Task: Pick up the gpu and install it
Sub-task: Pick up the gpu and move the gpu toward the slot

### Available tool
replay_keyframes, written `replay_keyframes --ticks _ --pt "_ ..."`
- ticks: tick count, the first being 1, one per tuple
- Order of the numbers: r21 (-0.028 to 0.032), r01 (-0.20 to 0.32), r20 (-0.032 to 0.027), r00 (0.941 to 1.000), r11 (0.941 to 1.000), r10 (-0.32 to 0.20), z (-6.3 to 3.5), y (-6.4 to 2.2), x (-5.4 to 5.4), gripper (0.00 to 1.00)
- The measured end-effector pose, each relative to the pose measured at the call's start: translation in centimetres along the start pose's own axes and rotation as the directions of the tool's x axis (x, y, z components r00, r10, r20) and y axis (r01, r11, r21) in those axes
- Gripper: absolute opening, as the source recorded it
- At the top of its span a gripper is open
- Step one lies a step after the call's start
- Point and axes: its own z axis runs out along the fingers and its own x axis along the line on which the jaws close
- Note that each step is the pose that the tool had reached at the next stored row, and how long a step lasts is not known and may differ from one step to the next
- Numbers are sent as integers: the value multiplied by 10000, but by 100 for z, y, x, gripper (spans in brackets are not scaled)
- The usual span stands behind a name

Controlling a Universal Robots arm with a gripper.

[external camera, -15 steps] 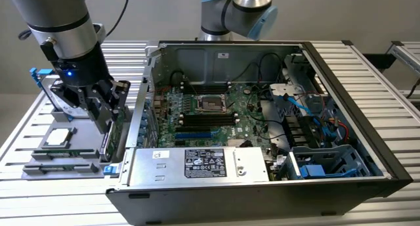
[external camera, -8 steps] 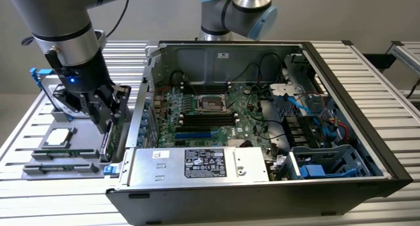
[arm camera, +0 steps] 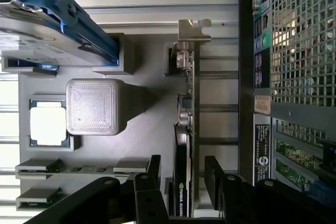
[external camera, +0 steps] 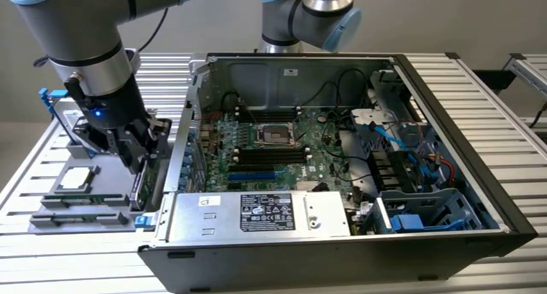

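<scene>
The gripper (arm camera: 182, 167) is reaching down over the gpu (arm camera: 186, 108) with its jaws released, one black finger (arm camera: 154, 167) standing off the cooler face and the other off the green board back, a sliver of gap showing on each side; nothing is being grasped. In the exterior view the gripper (external camera: 141, 154) is hanging just outside the computer case (external camera: 478, 198), at the exterior view's left of it, over the gpu (external camera: 147, 180).

The gpu is standing on its long edge in a slot of the grey parts tray (arm camera: 152, 129), not lifted; its silver end bracket (arm camera: 193, 30) is pointing away from the fingers, and the black cooler is showing white NVIDIA lettering near them.

On the same tray, farther from the case, a textured grey block (arm camera: 92, 106) is sitting near the card; a processor (arm camera: 48, 121) is lying in a square pocket just beside the block; two memory sticks (arm camera: 39, 166) are standing on edge in their holders; a hard drive in a blue frame (arm camera: 47, 30) is resting at the tray's far end.

The case is lying open on the slatted table (external camera: 43, 262), showing the motherboard (external camera: 265, 147) and the power supply (external camera: 256, 211).
</scene>
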Motion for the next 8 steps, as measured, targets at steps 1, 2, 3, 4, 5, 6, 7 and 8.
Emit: replay_keyframes --ticks 1,2,3,4,5,6,7,8 --pt "0 0 0 10000 10000 0 18 0 0 47" --pt "0 0 0 10000 10000 0 36 0 -1 47" --pt "0 0 1 10000 10000 0 54 0 -1 47" --pt "-2 -1 4 10000 10000 1 72 0 -2 47" --pt "-5 -7 8 10000 10000 7 87 0 -3 47" --pt "-9 -17 17 10000 10000 17 101 1 -3 47" --pt "-14 -33 28 10000 10000 33 112 2 -4 47" --pt "-23 -57 44 10000 10000 57 121 4 -4 47"
